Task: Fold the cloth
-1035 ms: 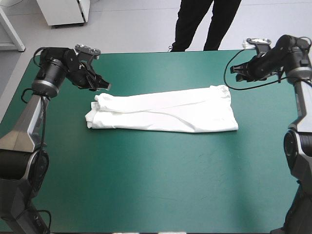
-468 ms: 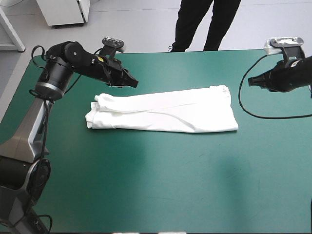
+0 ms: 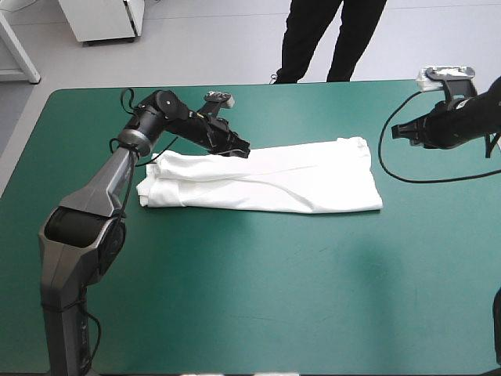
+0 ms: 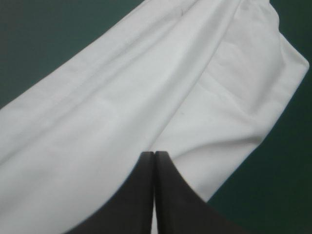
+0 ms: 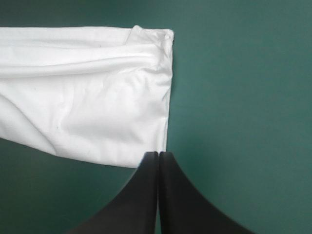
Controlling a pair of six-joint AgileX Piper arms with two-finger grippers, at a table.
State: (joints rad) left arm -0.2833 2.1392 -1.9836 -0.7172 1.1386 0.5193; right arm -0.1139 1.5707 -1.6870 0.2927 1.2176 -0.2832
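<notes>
Your left arm [image 3: 188,121] stretches over the shirt's [image 3: 266,180] far edge; your right arm [image 3: 454,125] hangs well off to its right. Both sets of jaws are closed and empty.

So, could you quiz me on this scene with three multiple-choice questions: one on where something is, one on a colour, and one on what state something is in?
1. Where over the table is the left gripper?
A) above the T-shirt's far edge
B) at the table's near edge
C) past the table's right edge

2. What colour is the T-shirt?
A) brown
B) white
C) yellow

3. How do the right gripper's fingers stand?
A) wide apart
B) shut on the T-shirt
C) shut, holding nothing

Answers: 1 A, the high view shows its tip above that far edge. 2 B, it is white in every view. 3 C, the fingers meet in one pointed arch, and the high view shows them apart from the T-shirt's end.
</notes>
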